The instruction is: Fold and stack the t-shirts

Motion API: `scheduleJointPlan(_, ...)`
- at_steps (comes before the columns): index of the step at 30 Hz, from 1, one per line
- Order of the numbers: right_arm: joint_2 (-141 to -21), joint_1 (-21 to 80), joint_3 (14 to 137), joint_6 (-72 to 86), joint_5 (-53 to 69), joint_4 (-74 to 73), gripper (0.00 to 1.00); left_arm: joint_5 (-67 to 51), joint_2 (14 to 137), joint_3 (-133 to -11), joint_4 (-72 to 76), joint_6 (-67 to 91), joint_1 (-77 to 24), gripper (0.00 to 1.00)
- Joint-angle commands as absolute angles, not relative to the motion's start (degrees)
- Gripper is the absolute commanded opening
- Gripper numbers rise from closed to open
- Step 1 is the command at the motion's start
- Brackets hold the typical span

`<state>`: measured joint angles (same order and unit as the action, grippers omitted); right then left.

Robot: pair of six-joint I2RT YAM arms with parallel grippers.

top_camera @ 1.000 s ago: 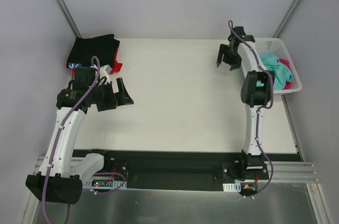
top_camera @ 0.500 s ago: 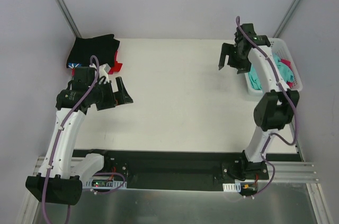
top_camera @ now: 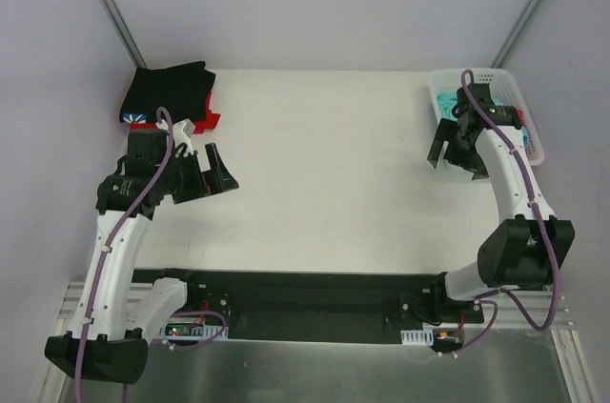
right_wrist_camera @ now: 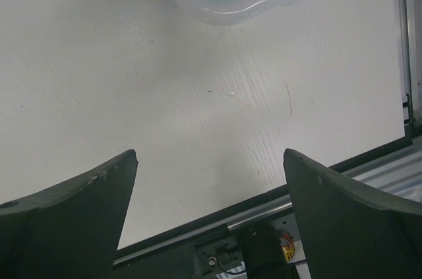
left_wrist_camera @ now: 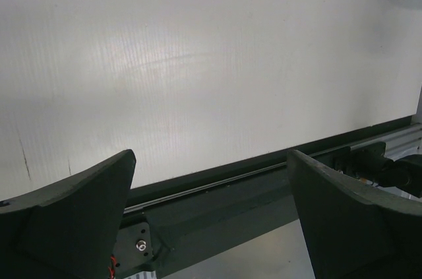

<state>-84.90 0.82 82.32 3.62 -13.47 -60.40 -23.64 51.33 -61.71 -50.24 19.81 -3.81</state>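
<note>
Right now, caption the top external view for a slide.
Left gripper open by the black t-shirt stacked on the red t-shirt; right gripper open by the white basket.

Red t-shirt (top_camera: 208,121): far-left corner, only a strip shows beneath the black t-shirt (top_camera: 170,89).
Basket (top_camera: 440,87): far-right corner, inside mostly covered by the right arm (top_camera: 510,170) — cut off at the top in the right wrist view, contents blurred.

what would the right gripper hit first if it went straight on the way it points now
Probably the bare table, just short of the corner of the white basket. The right gripper is open and nothing shows in its way, though depth is hard to judge.
</note>
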Motion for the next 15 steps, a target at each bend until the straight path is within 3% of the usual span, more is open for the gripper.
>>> scheduleJointPlan(1, -83.3, 0.0, 78.8, 3.6, -17.6, -58.8, 0.96, -25.0, 48.7, -61.0, -49.7, 20.8, -4.5, 0.99)
scheduleJointPlan(15, -100.9, -3.3, 85.8, 7.6, -20.9, -55.5, 0.97, -24.4, 47.7, -62.7, -51.4, 21.2, -4.5, 0.99)
